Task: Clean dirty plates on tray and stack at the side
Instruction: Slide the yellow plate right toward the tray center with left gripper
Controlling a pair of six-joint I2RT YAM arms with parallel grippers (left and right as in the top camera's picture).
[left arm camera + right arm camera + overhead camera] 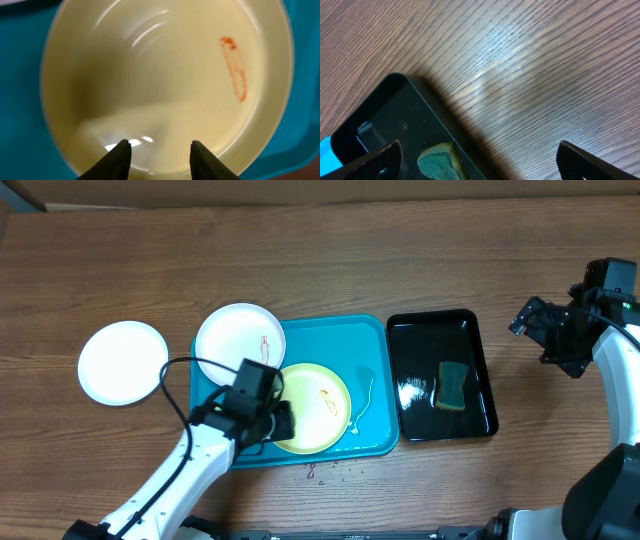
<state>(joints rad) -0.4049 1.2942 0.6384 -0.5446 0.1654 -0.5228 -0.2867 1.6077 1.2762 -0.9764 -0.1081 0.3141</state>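
Note:
A pale yellow-green plate (315,408) with a reddish smear (234,67) lies in the cyan tray (340,335). My left gripper (278,420) hovers over that plate's left rim. In the left wrist view, the plate (165,75) shows in the gap between the parted fingers of this gripper (160,144), which hold nothing. A white plate (240,340) with a small smear rests over the tray's far left corner. Another white plate (123,362) sits on the table to the left. My right gripper (530,330) is open at the far right, well away from the plates.
A black tray (440,325) right of the cyan one holds a green and yellow sponge (452,385). In the right wrist view, the right gripper (480,145) is over the black tray's corner (395,85) and bare wood, with the sponge (439,162) below. Small droplets (325,472) dot the table.

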